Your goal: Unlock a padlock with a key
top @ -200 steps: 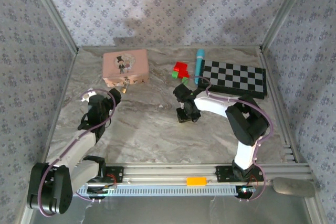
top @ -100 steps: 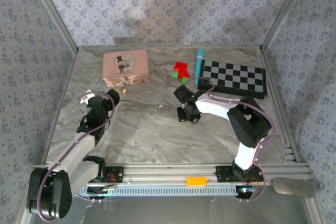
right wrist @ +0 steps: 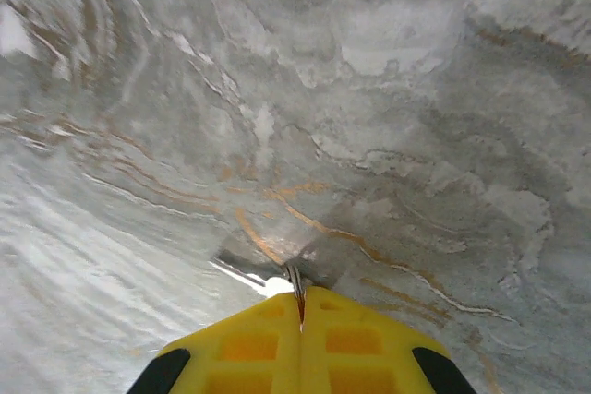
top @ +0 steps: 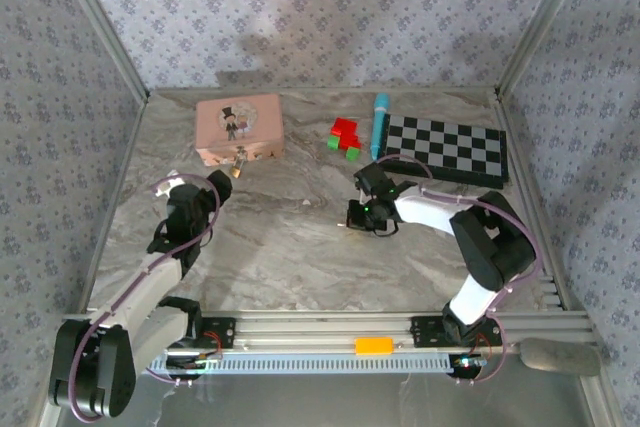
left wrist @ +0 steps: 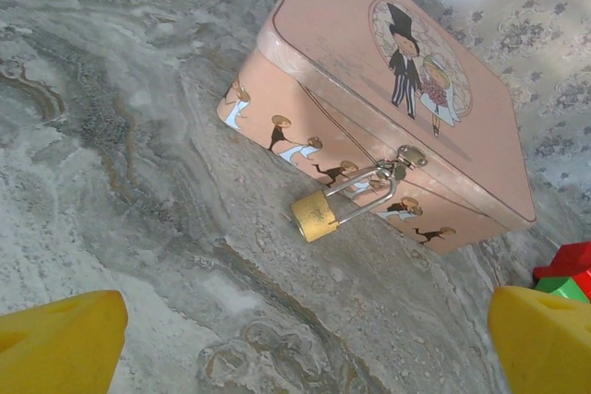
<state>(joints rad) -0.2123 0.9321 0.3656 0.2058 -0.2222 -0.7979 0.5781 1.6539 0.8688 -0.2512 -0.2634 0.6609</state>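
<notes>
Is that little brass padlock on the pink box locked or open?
It looks locked: both legs of the padlock shackle run into its brass body, looped through the pink box clasp.

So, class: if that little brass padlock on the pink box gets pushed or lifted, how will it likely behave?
Pushed, the padlock probably swings rather than slides: its shackle passes through the hasp of the pink box. Its small solid-looking brass body suggests stiff and heavy for its size. Lifting it would likely tug the box.

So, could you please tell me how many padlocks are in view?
1. The padlock hangs from the clasp on the front of the pink box. Another could hide behind the box.
</notes>
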